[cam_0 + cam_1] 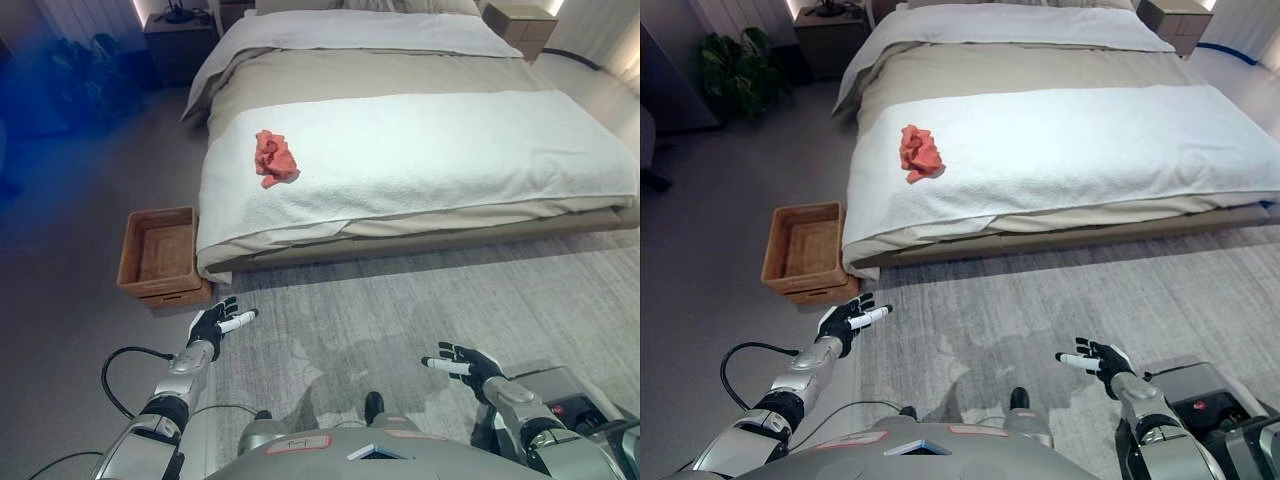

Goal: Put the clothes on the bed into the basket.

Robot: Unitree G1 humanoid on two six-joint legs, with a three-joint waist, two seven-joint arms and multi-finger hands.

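A crumpled red-pink garment (pixel 275 158) lies on the white cover near the foot-left corner of the bed (pixel 450 150). A brown woven basket (pixel 158 252) stands empty on the floor beside that corner of the bed. My left hand (pixel 214 324) is open and empty, well above the carpet, just below and right of the basket. My right hand (pixel 462 364) is open and empty over the carpet at the lower right. Both hands are well short of the bed.
A grey carpet (pixel 420 290) covers the floor before the bed. Nightstands (pixel 520 20) flank the headboard. A potted plant (pixel 735 65) stands at the far left. A grey box (pixel 1190 390) sits on the floor at the lower right.
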